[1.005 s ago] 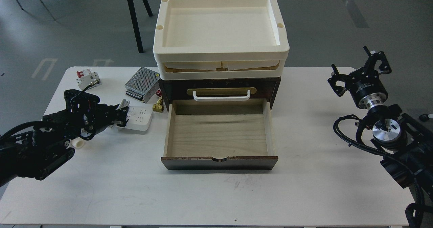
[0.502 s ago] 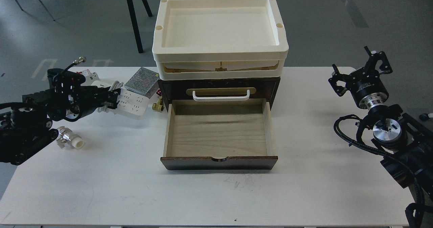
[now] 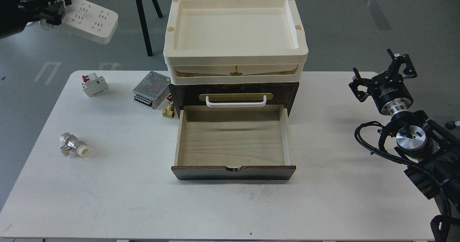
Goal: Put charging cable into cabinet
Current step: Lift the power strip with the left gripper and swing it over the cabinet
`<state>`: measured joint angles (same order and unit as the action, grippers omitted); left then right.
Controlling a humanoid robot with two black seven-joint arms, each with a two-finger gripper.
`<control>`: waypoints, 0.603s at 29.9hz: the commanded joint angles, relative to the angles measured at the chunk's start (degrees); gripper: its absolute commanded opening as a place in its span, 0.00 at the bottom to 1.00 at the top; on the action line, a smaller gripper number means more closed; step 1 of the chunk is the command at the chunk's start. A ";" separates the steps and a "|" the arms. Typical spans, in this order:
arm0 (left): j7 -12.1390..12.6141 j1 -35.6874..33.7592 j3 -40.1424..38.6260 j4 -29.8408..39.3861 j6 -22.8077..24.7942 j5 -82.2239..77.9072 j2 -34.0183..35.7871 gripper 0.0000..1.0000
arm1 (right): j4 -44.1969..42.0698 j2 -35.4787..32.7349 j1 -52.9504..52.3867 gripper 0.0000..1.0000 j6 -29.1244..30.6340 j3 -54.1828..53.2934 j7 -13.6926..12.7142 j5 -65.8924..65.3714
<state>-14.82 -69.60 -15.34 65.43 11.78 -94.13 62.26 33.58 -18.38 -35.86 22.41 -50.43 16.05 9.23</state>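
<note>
The charging cable (image 3: 90, 19), a flat white power strip with its cord looped at one end, hangs high in the air at the top left, far above the table. My left gripper (image 3: 54, 7) is shut on its cord end. The cabinet (image 3: 233, 91) is a dark-brown drawer unit at the table's middle. Its lower drawer (image 3: 233, 141) is pulled out, and its light wood inside holds nothing. My right gripper (image 3: 386, 75) is open and empty at the far right, above the table's right edge.
Cream plastic trays (image 3: 235, 37) are stacked on the cabinet. A silver perforated box (image 3: 151, 89) and a brass fitting (image 3: 167, 112) lie left of the cabinet. A white breaker with a red switch (image 3: 94, 84) and a metal fitting (image 3: 73, 148) lie on the white table (image 3: 107, 191).
My left gripper has lifted the power strip off the table, up and to the left, to the top left corner of the view. The right arm has not moved.
</note>
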 commanded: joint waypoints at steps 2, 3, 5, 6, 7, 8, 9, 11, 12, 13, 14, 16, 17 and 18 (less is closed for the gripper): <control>0.66 -4.23 -7.41 13.30 8.94 0.00 2.08 0.02 | 0.00 -0.08 0.00 1.00 -0.09 -0.02 0.03 0.00; 1.01 -4.58 -9.69 16.20 10.96 0.00 1.99 0.02 | 0.00 0.01 0.00 1.00 -0.09 -0.02 0.03 0.00; 1.80 -5.37 -12.86 21.56 14.92 0.00 1.29 0.02 | 0.00 0.01 0.00 1.00 -0.09 -0.02 0.03 0.00; 2.33 -5.89 -13.57 23.59 16.22 0.00 0.50 0.02 | 0.00 0.01 0.00 1.00 -0.09 -0.02 0.03 0.00; 2.77 -6.86 -13.93 25.61 16.22 0.00 -0.98 0.02 | 0.00 0.01 0.00 1.00 -0.09 -0.02 -0.05 0.00; 2.95 -7.48 -13.93 27.54 16.22 0.00 -2.74 0.02 | 0.00 0.01 0.00 1.00 -0.09 -0.02 0.03 0.00; 2.95 -7.57 -14.02 29.30 16.22 0.00 -4.41 0.02 | 0.00 0.01 0.00 1.00 -0.09 -0.02 0.03 0.00; 3.04 -7.48 -13.76 32.56 16.22 0.00 -8.45 0.02 | 0.00 0.01 0.09 1.00 -0.09 -0.02 0.03 0.00; 3.04 -7.22 -13.49 33.88 16.22 0.00 -11.08 0.02 | -0.09 -0.08 0.00 1.00 -0.09 -0.02 0.03 0.00; 3.04 -6.96 -13.32 34.76 16.22 0.00 -13.72 0.02 | 0.00 -0.08 0.00 1.00 -0.09 -0.02 -0.05 0.00; 3.04 -6.26 -13.05 35.47 16.22 0.00 -16.53 0.02 | 0.00 0.01 0.00 1.00 -0.09 -0.02 -0.05 0.00; 3.13 -3.63 -12.70 35.56 16.22 0.00 -21.54 0.02 | -0.09 -0.08 0.00 1.00 -0.09 -0.02 0.03 0.00; 3.65 -1.53 -12.44 35.47 16.22 -0.09 -24.17 0.02 | -0.09 -0.08 0.00 1.00 -0.09 -0.11 0.03 0.00; 4.44 0.24 -12.26 35.47 16.22 -0.26 -26.20 0.02 | -0.09 0.01 0.00 1.00 -0.18 -0.11 0.03 0.00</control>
<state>-11.63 -73.90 -28.19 100.69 28.01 -94.15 42.66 33.51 -18.42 -35.86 22.32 -50.46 16.07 9.23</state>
